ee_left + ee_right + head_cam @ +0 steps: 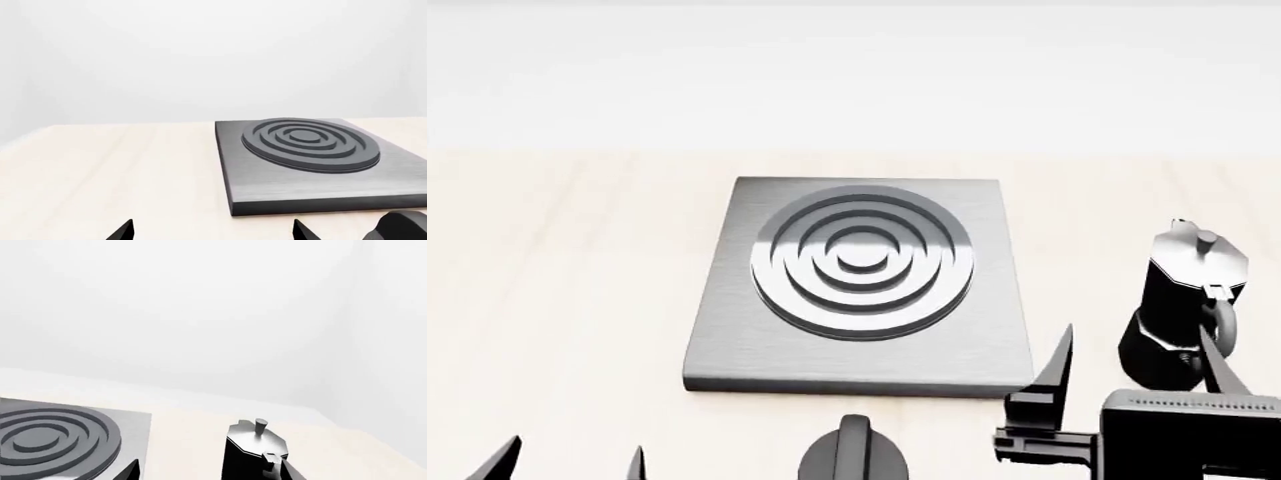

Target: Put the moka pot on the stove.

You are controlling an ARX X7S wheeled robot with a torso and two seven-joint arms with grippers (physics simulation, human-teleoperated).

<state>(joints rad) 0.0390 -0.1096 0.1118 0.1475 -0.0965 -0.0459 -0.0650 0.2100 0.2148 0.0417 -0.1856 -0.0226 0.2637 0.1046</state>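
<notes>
The moka pot (pixel 1177 295), black with a silvery lid and knob, stands upright on the pale wooden table to the right of the stove (pixel 854 290). The stove is a square grey plate with raised rings and nothing on it. My right gripper (pixel 1137 362) is open just in front of the pot. In the right wrist view the pot (pixel 257 452) stands in the gap of that gripper (pixel 213 474), close to the finger on its handle side; I cannot tell whether they touch. My left gripper (pixel 567 466) is open and empty at the front left, short of the stove (pixel 307 160); its tips (pixel 213 233) show wide apart.
A short round black knob (pixel 854 455) sits at the table's front edge, below the stove, also in the left wrist view (pixel 400 227). The stove's corner (pixel 60 440) lies left of the pot. A white wall stands behind the table.
</notes>
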